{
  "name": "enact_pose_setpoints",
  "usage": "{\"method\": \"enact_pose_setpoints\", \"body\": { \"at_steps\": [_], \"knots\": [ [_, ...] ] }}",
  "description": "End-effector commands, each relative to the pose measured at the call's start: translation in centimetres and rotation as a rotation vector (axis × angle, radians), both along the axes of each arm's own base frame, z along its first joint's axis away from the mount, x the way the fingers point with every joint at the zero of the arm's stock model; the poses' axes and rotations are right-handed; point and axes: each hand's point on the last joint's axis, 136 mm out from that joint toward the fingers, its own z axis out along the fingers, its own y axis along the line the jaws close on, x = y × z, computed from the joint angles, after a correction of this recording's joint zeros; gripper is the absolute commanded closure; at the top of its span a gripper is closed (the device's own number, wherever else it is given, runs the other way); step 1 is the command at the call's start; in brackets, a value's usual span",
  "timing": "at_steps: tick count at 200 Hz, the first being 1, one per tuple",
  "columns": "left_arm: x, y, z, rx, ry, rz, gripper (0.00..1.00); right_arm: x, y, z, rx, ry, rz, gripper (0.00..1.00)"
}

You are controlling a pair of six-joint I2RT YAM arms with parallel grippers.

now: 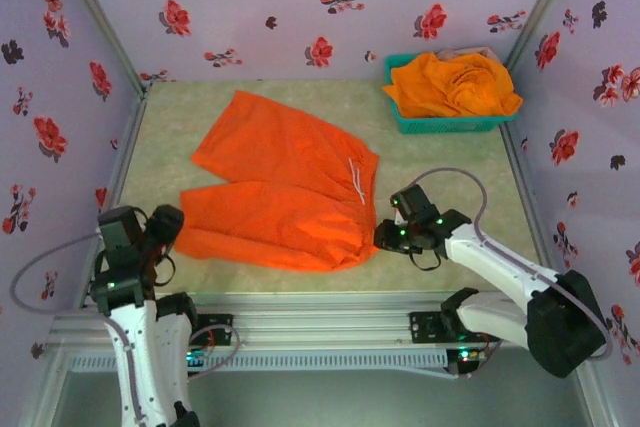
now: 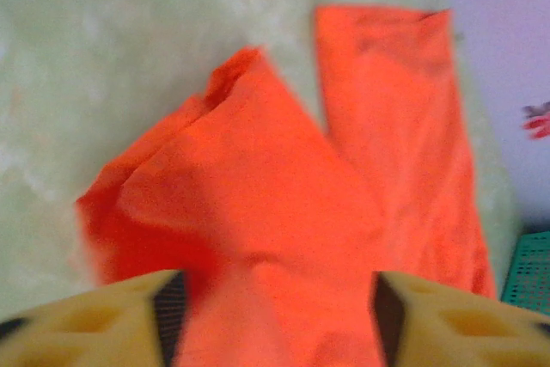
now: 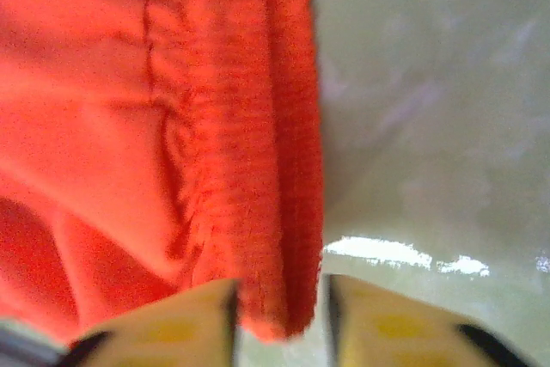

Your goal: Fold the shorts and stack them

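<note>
I see a pair of bright orange shorts (image 1: pixel 285 187) lying flat in the middle of the pale green table (image 1: pixel 180 117). Its two legs point toward the left edge and its gathered waistband faces the right edge. A thin white cord (image 1: pixel 354 179) runs along the waistband. My left gripper (image 1: pixel 168 227) sits at the near left corner of the shorts, by a leg hem. In its wrist view the left gripper (image 2: pixel 275 298) has its jaws wide apart over the cloth, gripping nothing. My right gripper (image 1: pixel 385 237) is at the near end of the waistband. In its wrist view the right gripper (image 3: pixel 279 298) has its jaws slightly parted, the waistband corner lying loose between them. A teal mesh basket (image 1: pixel 445 125) in the far right corner holds a heap of yellow-orange cloth (image 1: pixel 455 85).
</note>
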Motion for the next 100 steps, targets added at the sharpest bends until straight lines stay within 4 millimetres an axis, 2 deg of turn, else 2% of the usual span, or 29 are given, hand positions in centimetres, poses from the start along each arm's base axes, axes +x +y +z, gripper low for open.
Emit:
{"method": "enact_pose_setpoints", "body": {
  "at_steps": [1, 10, 23, 31, 43, 56, 66, 94, 100],
  "knots": [
    [0.0, 0.1, 9.9, 0.138, -0.252, -0.034, 0.09, -1.5, 0.2, 2.9, 0.023, -0.048, 0.095, 0.44],
    [-0.2, -0.3, 12.2, 0.156, -0.312, -0.053, 0.01, -1.0, 0.3, 4.6, 0.038, -0.115, 0.106, 0.35],
    [-0.2, -1.0, 14.5, 0.152, -0.38, -0.09, 0.01, 0.4, 0.4, 7.1, 0.051, -0.211, 0.099, 0.2],
    [0.1, -1.7, 15.1, 0.124, -0.408, -0.118, 0.01, 1.6, 0.7, 8.7, 0.054, -0.262, 0.083, 0.14],
    [1.1, -2.7, 14.8, 0.047, -0.436, -0.164, 0.01, 3.5, 1.6, 10.2, 0.055, -0.304, 0.078, 0.08],
    [2.7, -3.8, 13.0, -0.062, -0.439, -0.213, 0.01, 5.8, 2.9, 11.2, 0.038, -0.31, 0.084, 0.06],
    [3.9, -4.1, 10.8, -0.141, -0.413, -0.221, 0.01, 7.7, 4.3, 11.3, 0.021, -0.286, 0.092, 0.04],
    [6.8, -4.7, 3.9, -0.227, -0.298, -0.221, 0.01, 13.2, 8.9, 10.1, 0.033, -0.224, 0.107, 0.01],
    [7.3, -5.0, 2.5, -0.228, -0.264, -0.225, 0.01, 14.2, 9.5, 9.3, 0.026, -0.207, 0.109, 0.01]
  ]
}}
